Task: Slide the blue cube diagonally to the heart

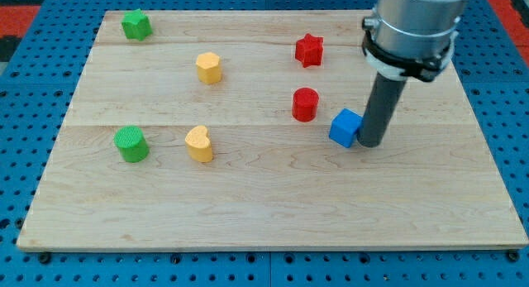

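The blue cube [345,126] lies right of the board's middle. My tip [369,143] stands against the cube's right side, touching or nearly touching it. The yellow heart [199,143] lies far to the view's left of the cube, slightly lower in the view. The dark rod rises from the tip to the arm's grey body at the view's top right.
A red cylinder [305,104] stands just up-left of the blue cube. A red star [308,50] lies above it. A yellow hexagonal block [209,68], a green cylinder [131,144] and a green star [136,25] lie at the left. The wooden board [273,212] sits on blue pegboard.
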Motion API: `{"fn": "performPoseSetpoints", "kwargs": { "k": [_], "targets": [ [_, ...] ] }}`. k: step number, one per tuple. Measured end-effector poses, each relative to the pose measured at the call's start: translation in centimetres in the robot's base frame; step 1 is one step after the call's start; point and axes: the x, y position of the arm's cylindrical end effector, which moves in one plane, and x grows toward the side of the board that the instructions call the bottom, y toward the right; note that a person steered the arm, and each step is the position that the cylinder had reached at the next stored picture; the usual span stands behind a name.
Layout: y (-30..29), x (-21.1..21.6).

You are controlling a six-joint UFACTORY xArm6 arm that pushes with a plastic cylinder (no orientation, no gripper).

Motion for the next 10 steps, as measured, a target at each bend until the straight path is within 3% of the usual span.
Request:
{"fn": "performPoseSetpoints", "kwargs": {
  "k": [1,3,6,8,9,10],
  "targets": [
    [-0.6,-2.2],
    [-1.9,3.0],
    [-2.6,-7.0],
    [-2.8,-9.7],
    [-7.6,-13.9],
    [-9.8,-13.8]
  ]
}}
